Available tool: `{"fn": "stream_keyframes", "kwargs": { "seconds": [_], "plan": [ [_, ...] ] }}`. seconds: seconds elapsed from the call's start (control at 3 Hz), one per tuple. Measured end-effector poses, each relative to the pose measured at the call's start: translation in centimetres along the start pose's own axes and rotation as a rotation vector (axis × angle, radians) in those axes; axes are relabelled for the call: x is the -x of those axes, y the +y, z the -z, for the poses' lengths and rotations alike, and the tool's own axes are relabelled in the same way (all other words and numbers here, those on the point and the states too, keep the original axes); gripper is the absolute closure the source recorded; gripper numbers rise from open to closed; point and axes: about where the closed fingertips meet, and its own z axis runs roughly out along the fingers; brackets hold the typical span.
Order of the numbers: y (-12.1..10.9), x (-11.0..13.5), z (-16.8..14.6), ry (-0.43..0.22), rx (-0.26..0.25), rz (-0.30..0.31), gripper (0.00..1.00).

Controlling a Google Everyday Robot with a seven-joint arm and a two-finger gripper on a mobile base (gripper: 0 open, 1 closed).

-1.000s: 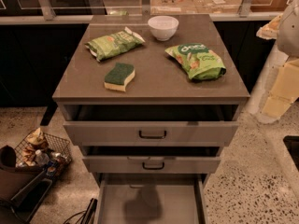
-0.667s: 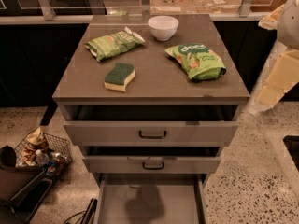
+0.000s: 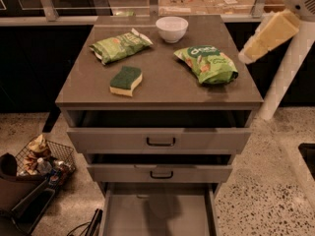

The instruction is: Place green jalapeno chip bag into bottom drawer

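1. Progress: nothing placed yet. The jalapeno chip bag (image 3: 120,45) lies flat on the bench top, toward the back-left corner and untouched.
2. The bottom drawer (image 3: 157,215) is pulled out below the front edge of the bench. Its grey floor is bare, so the opening step looks done.
3. The gripper (image 3: 248,53) hangs off the right edge of the bench near the back-right corner, above the top and apart from everything on it. It carries nothing. Wide or narrow: cannot tell.
4. Left to do, by judgement: cross to the back-left corner, pick up the bag, carry it past the front edge, lower it into the drawer and let go.
5. Count on the top: two chip bags (the pale flat one and a puffier bright green bag (image 3: 206,63) by the right edge), one sponge (image 3: 125,80) near the front-left, and one white bowl (image 3: 172,28) at the back edge.
6. Count below: three drawers. The upper two each have one dark handle.
7. Wire basket (image 3: 47,156) of clutter on the floor, off the left edge.
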Motion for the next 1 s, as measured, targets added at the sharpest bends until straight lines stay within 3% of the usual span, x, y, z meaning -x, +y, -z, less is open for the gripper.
{"fn": "stream_keyframes", "kwargs": {
  "seconds": [0.33, 0.67, 1.0],
  "plan": [
    [-5.1, 5.0, -2.3, -0.218, -0.090, -0.048, 0.00],
    [-8.2, 10.6, -4.6, -0.415, -0.098, -0.098, 0.00],
    [-9.7, 12.6, -4.4, -0.486, -0.096, -0.117, 0.00]
  ]
}}
